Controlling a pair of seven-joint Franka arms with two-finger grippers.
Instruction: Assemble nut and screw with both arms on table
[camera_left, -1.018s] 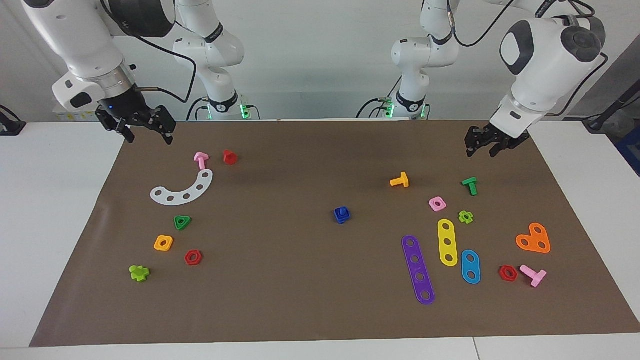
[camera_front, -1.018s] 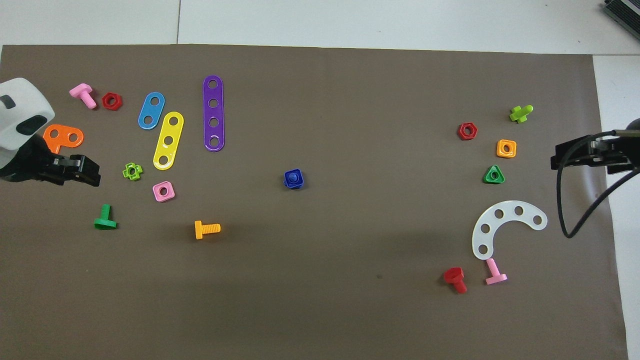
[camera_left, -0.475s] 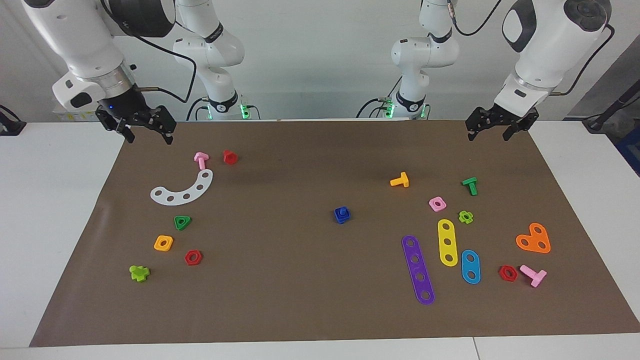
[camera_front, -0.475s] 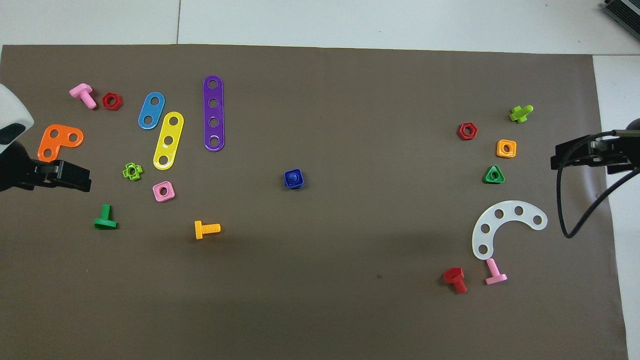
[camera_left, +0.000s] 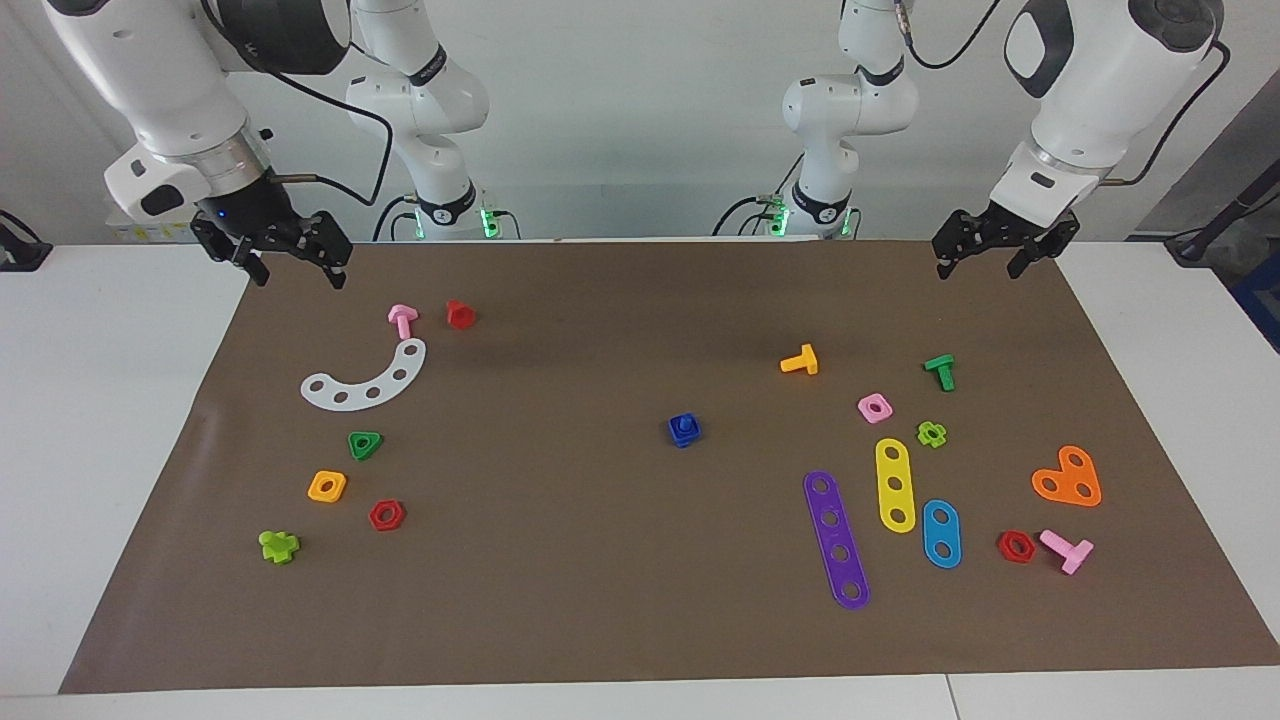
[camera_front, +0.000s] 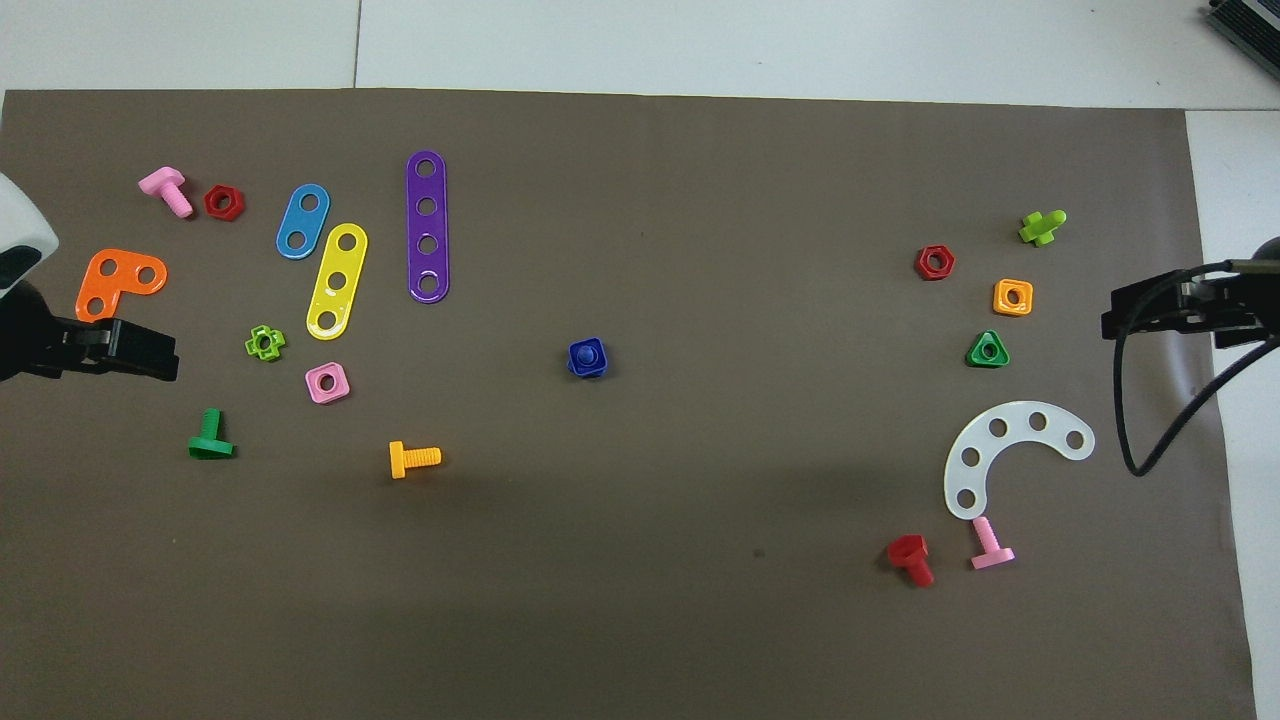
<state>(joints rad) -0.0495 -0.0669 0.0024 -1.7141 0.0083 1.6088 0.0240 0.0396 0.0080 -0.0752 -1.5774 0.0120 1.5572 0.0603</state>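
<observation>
Your left gripper (camera_left: 991, 260), upper right of the facing view, hangs released and empty; your right gripper (camera_left: 292, 268), upper left, likewise spread. The dark-blue nut (camera_left: 684, 431) with the screw (camera_left: 684, 424) standing in it sits mid-mat (camera_left: 560, 600).

Facing view: high, across the table (camera_left: 120, 420), looking toward the robots and down at a slant; arm bases at top. Overhead view: high above the robots' end, looking forward and steeply down; arms barely entering at the side edges. Both distant, half a turn apart. Shared: whole brown mat (camera_left: 600, 560) (camera_front: 700, 620) and scattered parts.
</observation>
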